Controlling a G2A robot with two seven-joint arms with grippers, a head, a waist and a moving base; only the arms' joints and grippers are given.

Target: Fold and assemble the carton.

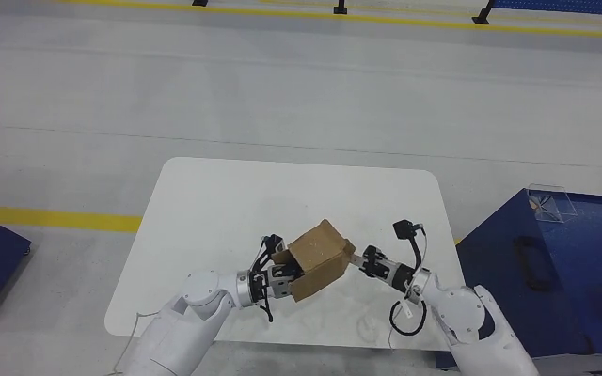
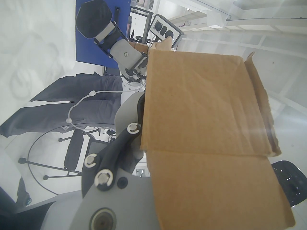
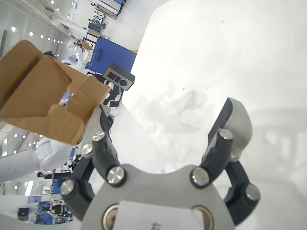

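Above the table's near edge, we note the carton tilted and off the surface. The left gripper clamps it, apparently to steady it. The right gripper stands wide open, one finger touching a flap, presumably to fold it.

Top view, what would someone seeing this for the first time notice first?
The brown carton, partly folded with its end flaps loose, is held up over the near part of the white table. The left gripper clamps one end of it, while the right gripper stands wide open at the other end, one finger against the cardboard.
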